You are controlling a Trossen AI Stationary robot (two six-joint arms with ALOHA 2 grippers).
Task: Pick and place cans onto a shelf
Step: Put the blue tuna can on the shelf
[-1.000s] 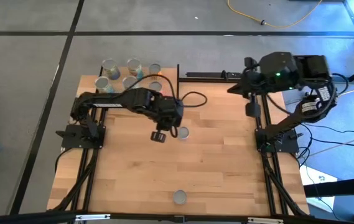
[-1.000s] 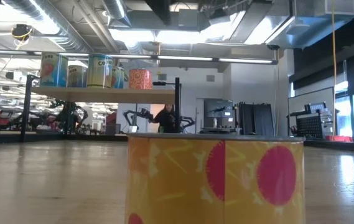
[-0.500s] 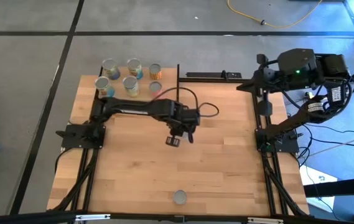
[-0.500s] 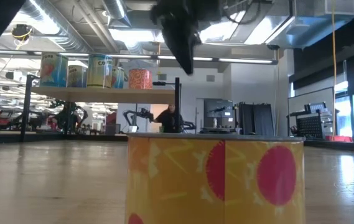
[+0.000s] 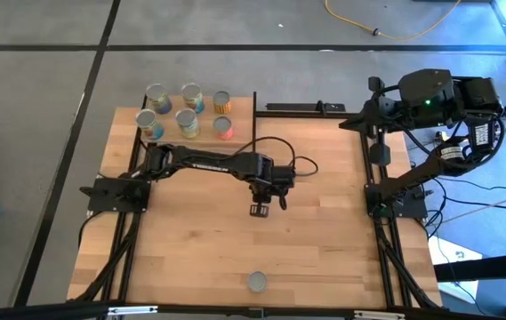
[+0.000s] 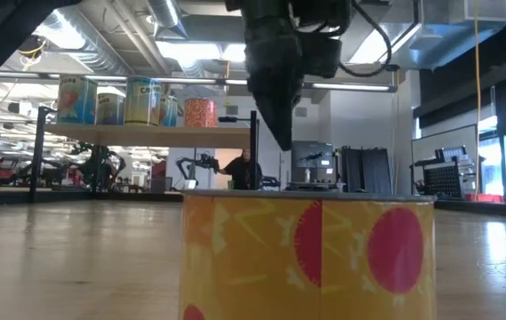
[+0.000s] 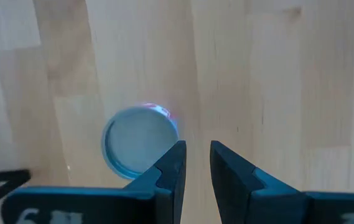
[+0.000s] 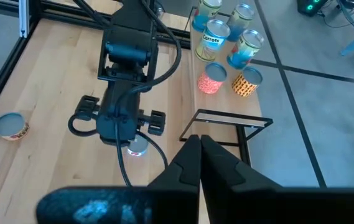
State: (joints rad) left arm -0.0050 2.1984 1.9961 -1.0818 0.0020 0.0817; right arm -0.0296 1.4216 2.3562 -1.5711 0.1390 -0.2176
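Hovering left gripper (image 7: 195, 163), narrowly parted, empty, silver-topped can (image 7: 140, 139) just beside

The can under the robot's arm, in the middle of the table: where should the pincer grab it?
Its round sides, coming straight down from above. The can stands upright, flat silver top up, with table showing all round. The left pincer is beside it and must open wider first.
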